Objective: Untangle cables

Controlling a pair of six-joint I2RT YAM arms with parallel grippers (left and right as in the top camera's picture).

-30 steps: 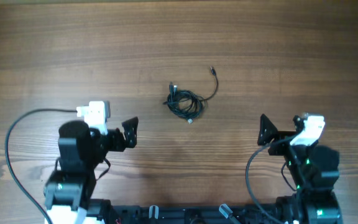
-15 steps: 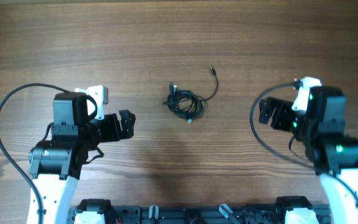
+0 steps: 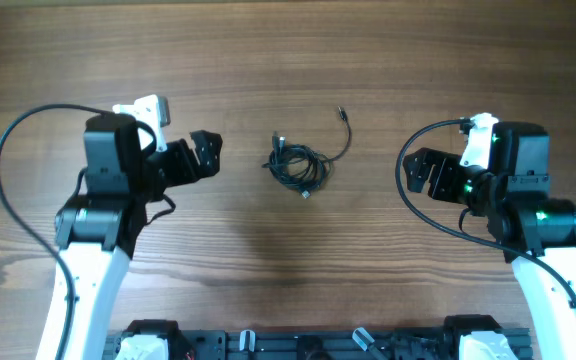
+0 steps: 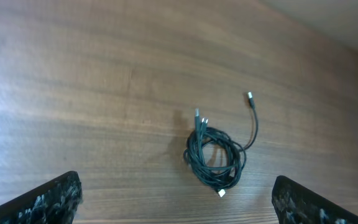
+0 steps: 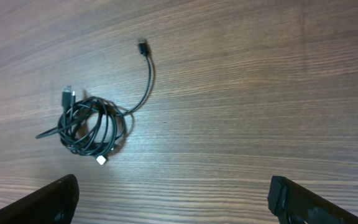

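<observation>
Black cables (image 3: 298,167) are laid as 1 knotted clump on the wooden table (image 3: 288,60), untouched. Left of the clump, the left gripper (image 3: 211,152) is held with its jaws apart; right of it, the right gripper (image 3: 413,173) is likewise spread and empty. The approach is best made by pinning the clump with 1 gripper while the free tail (image 3: 346,140) is drawn outward by the other. That tail is curved from the clump's right edge toward its far side, so a diagonal long axis is given.
</observation>
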